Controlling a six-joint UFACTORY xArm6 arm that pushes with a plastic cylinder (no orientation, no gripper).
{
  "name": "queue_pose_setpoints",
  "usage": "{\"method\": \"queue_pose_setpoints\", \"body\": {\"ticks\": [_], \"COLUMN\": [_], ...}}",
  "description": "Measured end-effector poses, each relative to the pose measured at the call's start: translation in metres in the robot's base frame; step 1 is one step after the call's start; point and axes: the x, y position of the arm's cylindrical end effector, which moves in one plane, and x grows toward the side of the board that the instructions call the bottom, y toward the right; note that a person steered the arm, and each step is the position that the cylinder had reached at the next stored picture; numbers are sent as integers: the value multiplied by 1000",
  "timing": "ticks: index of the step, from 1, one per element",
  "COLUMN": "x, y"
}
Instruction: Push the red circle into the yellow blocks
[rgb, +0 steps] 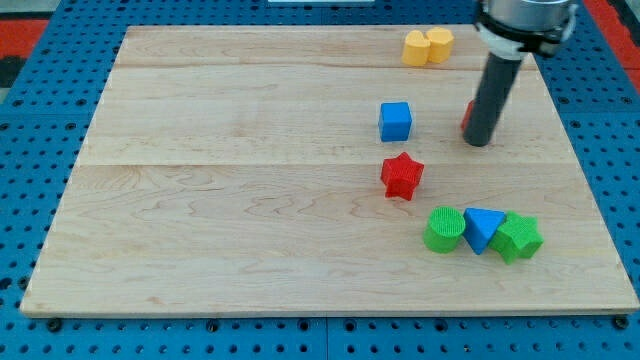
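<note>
My tip (479, 141) rests on the wooden board (230, 200) in the view's upper right part, at the lower end of the dark rod (490, 95) that comes down from the top edge. There is no hand or claw here to be apart or together (the arm ends in the plain rod). The red circle (467, 117) sits right behind the rod on its left side, and only a thin red sliver of it shows, so I cannot tell its full outline; the tip appears to touch it or lie just beside it. The two yellow blocks (427, 46) stand touching each other near the board's top edge, above and a little to the left of the red circle, and apart from it. A blue cube (395, 121) lies to the left of the tip, near but not touching. Below the cube sits a red star (402, 176), by itself. Further toward the view's bottom right, three blocks lie in a tight row: a green cylinder (443, 229), a blue triangle (482, 228) and a green star-like block (519, 237), each touching its neighbour. The board rests on a blue pegboard (40, 120).
</note>
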Motion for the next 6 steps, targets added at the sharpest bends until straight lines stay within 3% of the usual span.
{"method": "queue_pose_setpoints", "body": {"ticks": [2, 3, 4, 6], "x": [-62, -50, -70, -115], "y": [2, 27, 28, -35]}}
